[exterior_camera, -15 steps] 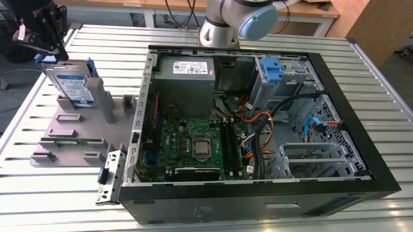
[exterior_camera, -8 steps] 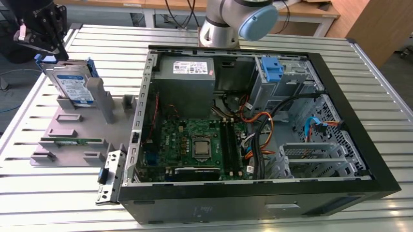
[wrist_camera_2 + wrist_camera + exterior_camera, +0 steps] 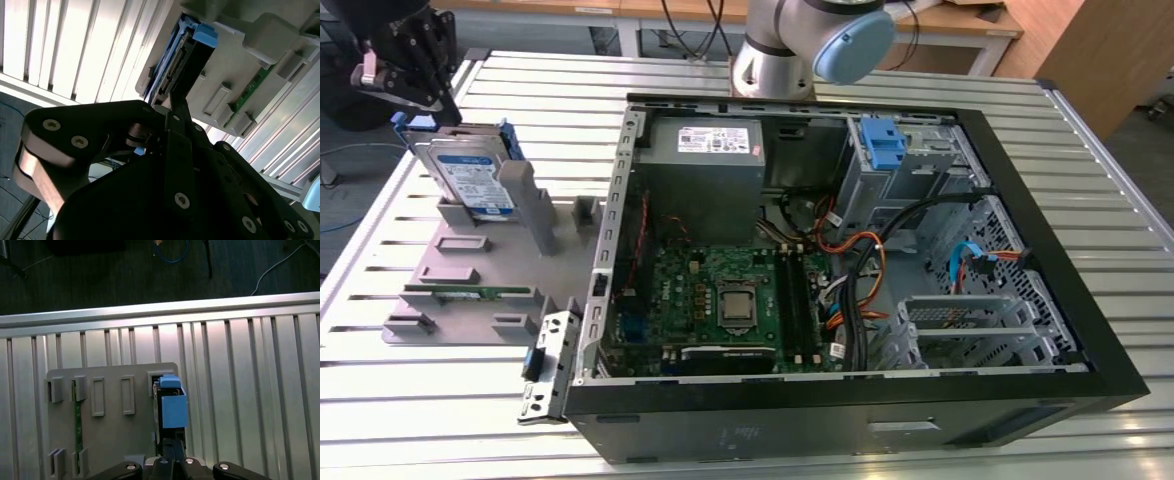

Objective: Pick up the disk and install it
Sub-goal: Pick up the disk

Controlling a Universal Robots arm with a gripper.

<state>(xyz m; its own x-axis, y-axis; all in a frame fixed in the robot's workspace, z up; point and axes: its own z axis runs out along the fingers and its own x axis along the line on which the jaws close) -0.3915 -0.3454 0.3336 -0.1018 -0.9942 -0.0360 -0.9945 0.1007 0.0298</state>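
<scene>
Gripper point(image 3: 443, 108), fingers point(image 3: 167, 454) pressed together, hung over the upright disk point(image 3: 464, 175) near the bench point(image 3: 560, 80) edge; judged stiff, fragile, best held by its blue frame point(image 3: 174, 410).

**Disk** point(image 3: 464, 172): smooth silver metal body with a glossy white-and-blue label. Its carrier frame point(image 3: 174, 407) is smooth blue plastic with a slight sheen.
**Holder plate** point(image 3: 480, 262): matt grey plastic, even in tone.
**Table** point(image 3: 854, 80): slatted bare metal with a brushed finish, reflecting light in bright bands.
**Gripper** point(image 3: 177, 107): black, matt to satin, with bright metal screw heads.
**Computer case** point(image 3: 761, 425): matt black outer shell, dull grey sheet metal inside.
**Power-supply box** point(image 3: 707, 170): grey metal with a white paper-like label.
**Motherboard** point(image 3: 720, 300): matt green board.
**Robot arm** point(image 3: 774, 60): smooth silver-grey shell with a glossy pale-blue cap.
</scene>
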